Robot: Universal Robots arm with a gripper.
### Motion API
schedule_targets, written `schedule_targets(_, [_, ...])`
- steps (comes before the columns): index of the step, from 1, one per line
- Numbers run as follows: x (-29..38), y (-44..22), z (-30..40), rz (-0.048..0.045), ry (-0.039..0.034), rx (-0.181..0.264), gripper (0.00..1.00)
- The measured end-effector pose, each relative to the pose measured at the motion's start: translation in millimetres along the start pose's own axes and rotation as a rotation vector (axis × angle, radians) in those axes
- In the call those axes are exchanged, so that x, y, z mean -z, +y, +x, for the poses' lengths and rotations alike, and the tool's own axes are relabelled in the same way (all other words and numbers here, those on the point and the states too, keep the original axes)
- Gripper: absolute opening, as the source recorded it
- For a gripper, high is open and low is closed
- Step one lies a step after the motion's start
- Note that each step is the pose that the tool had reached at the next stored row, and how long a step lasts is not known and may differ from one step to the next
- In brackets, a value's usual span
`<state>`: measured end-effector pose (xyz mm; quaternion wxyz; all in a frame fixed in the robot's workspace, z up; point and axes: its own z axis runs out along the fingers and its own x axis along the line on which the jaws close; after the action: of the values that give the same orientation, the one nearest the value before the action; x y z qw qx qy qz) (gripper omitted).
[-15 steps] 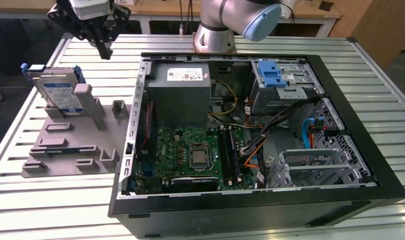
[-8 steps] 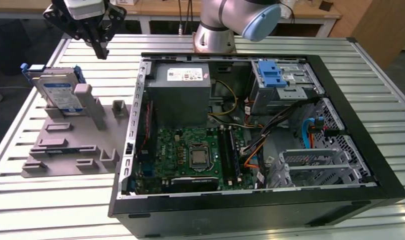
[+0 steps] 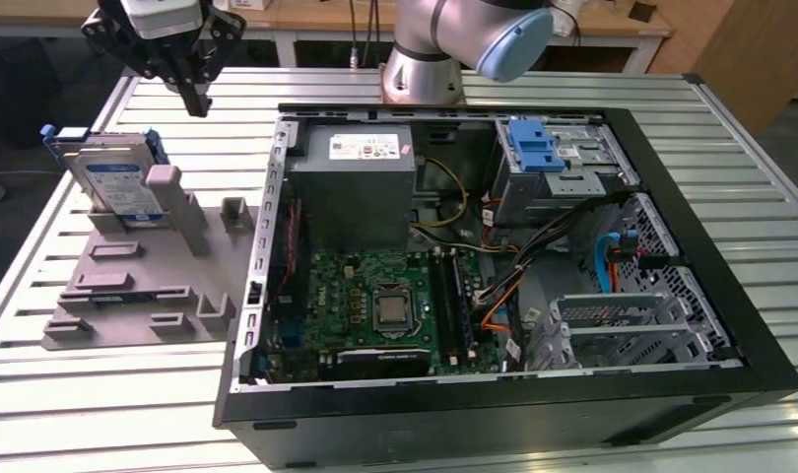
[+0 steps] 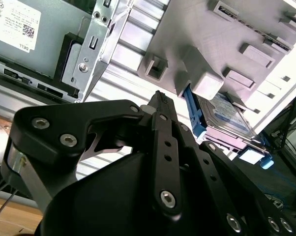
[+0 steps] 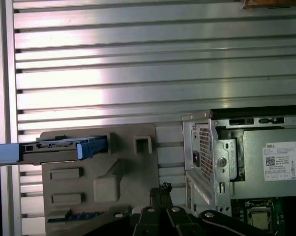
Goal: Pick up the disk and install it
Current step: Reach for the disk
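Silver-grey with blue rails along its edges, the disk [image 3: 112, 183] stands on edge in a slot of the grey holder tray [image 3: 150, 291]. The tray lies at the left of the exterior view on the slatted metal table [image 3: 97, 404], just beside the open computer case [image 3: 504, 424]. At the upper left of that frame the gripper [image 3: 193, 99] hangs above the disk and apart from it — jaws clenched together, grasping nothing. Inside the case, the drive cage with its blue latch [image 3: 557, 158] sits toward the upper right, and the grey power-supply box [image 3: 360, 187] is at the upper middle.
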<state>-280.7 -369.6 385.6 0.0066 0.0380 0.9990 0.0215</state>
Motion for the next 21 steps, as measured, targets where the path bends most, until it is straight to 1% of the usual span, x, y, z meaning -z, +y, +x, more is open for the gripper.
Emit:
schedule_targets(4, [-0.2, 0.0, 0.4, 0.0000, 0.0001, 0.000, 0.11])
schedule_targets(5, [-5.1, -0.1, 5.7, 0.0005, 0.0065, 0.000, 0.11])
schedule_targets(6, [-11.6, 0.0, 13.1, 0.0011, 0.0146, -0.001, 0.11])
schedule_targets(15, [-12.8, 0.1, 15.2, 0.0011, 0.0156, -0.001, 0.11])
schedule_targets(18, [-13.1, 0.3, 17.8, 0.0012, 0.0158, -0.001, 0.11])
schedule_targets(21, [-13.6, 1.3, 22.5, 0.0012, 0.0159, -0.001, 0.11])
